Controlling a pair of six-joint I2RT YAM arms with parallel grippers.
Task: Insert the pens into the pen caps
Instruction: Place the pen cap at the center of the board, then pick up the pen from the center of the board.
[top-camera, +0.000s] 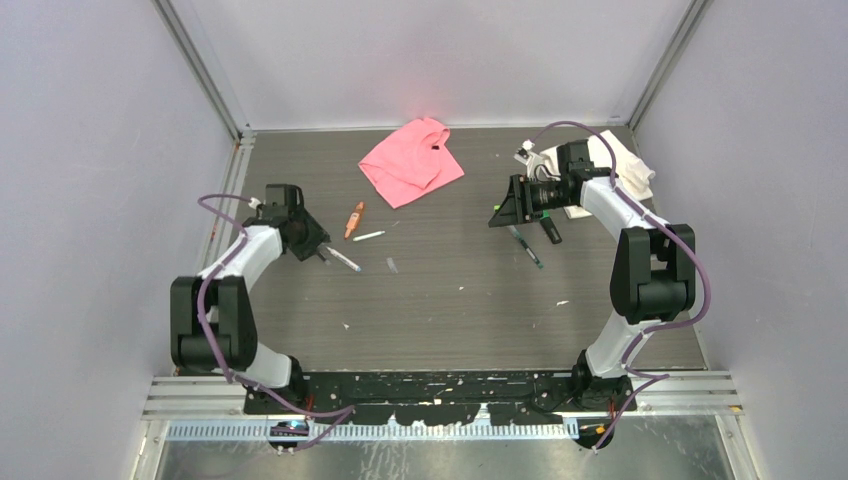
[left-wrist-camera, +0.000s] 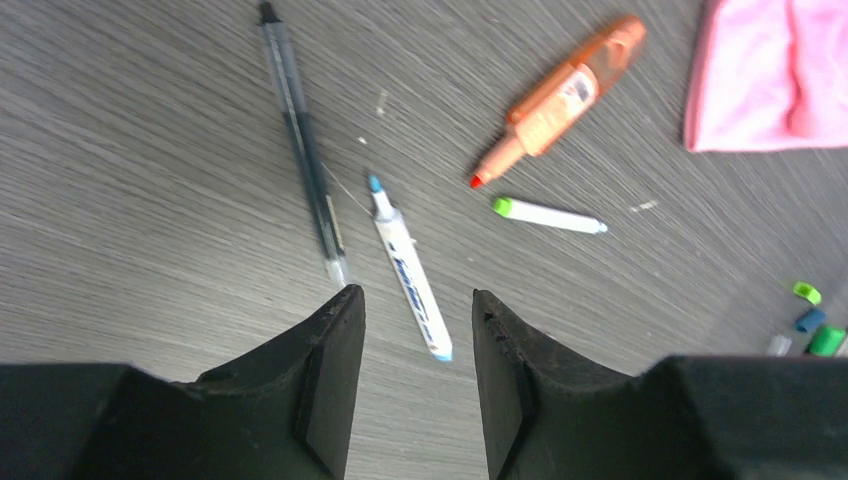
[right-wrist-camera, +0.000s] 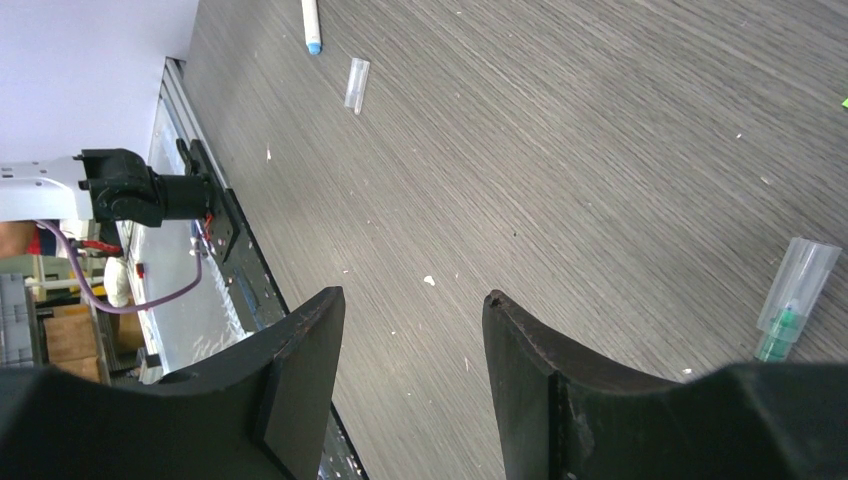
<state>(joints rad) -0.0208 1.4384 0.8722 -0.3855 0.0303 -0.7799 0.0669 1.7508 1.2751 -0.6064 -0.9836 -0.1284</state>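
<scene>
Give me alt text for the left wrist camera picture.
The open left gripper hangs over a white pen with a blue tip on a grey table. A dark pen lies beside it; an orange marker, a short white pen, a pink cloth and small caps lie farther right.

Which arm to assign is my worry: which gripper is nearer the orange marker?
Left. The left gripper sits just left of the orange marker and slightly nearer the bases; the right gripper is far off to the marker's right.
</scene>
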